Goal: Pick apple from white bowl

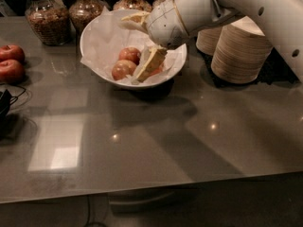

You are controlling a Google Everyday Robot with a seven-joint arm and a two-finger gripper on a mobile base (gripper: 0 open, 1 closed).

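The white bowl (97, 34), lined with crinkled white paper, stands at the back centre of the grey table. Two apples show in it. The apple (122, 70), yellow-tan with a red blush, lies at the front. A redder apple (129, 54) lies just behind it. My gripper (146, 73) reaches down into the bowl from the upper right, its cream tip just right of the yellow-tan apple. A sliver of red (159, 71) shows behind the gripper's right side. The gripper hides whatever it touches.
Two deep-red apples (10, 63) lie at the table's left edge. Glass jars (45, 18) of dry food line the back. Stacks of tan disposable bowls (239, 53) stand right of the white bowl. Black cables (7, 103) lie at the left.
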